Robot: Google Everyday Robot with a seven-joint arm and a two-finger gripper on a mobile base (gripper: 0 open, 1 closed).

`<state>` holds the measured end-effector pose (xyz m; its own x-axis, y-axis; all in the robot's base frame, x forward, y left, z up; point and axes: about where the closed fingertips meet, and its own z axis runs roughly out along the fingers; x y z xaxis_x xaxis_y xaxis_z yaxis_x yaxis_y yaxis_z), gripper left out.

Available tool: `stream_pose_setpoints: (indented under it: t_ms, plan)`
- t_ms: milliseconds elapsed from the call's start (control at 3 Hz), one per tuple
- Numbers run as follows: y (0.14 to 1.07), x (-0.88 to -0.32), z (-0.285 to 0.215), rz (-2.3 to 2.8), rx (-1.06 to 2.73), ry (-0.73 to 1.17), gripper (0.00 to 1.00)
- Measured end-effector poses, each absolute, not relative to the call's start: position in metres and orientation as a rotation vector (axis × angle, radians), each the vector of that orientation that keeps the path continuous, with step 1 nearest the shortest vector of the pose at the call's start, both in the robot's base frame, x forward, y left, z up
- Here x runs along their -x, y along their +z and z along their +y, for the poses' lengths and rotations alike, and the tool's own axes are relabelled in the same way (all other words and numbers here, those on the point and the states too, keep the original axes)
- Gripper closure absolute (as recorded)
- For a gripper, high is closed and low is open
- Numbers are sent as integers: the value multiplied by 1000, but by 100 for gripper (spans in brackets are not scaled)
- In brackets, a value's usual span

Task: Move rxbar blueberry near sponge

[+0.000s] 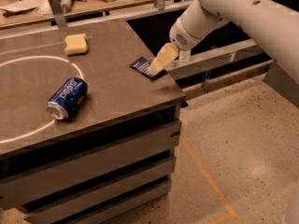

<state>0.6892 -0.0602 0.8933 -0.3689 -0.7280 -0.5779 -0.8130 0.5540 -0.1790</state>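
1. There is one rxbar blueberry (141,65). It lies flat near the 3 o'clock edge of the table (117,94), close to that side's near corner.
2. There is one gripper (156,69), at the end of the single white arm (233,13) that reaches in from 2 o'clock. Its yellowish tip is down over the bar's 3 o'clock end and hides that end.
3. I cannot tell how far the gripper is open, or whether it has hold of the bar.
4. There is one sponge (76,44). It sits at about 12 o'clock on the table top, well apart from the bar and toward 10 o'clock from it.
5. There is one Pepsi can (67,97). It lies on its side at about 8 o'clock on the table, with its silver end facing the near edge.
6. One thin white ring (46,56) is marked on the table top. The can lies across its line, and the sponge and the bar are both outside it.
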Motion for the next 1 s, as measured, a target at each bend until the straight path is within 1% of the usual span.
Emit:
stream_pose_setpoints:
  t_ms: [333, 667, 1000]
  plan:
    - [872, -698, -46, 2175, 1237, 173, 0]
    - [850, -702, -38, 2187, 1231, 172, 6]
    - [833, -705, -29, 2205, 1229, 184, 15]
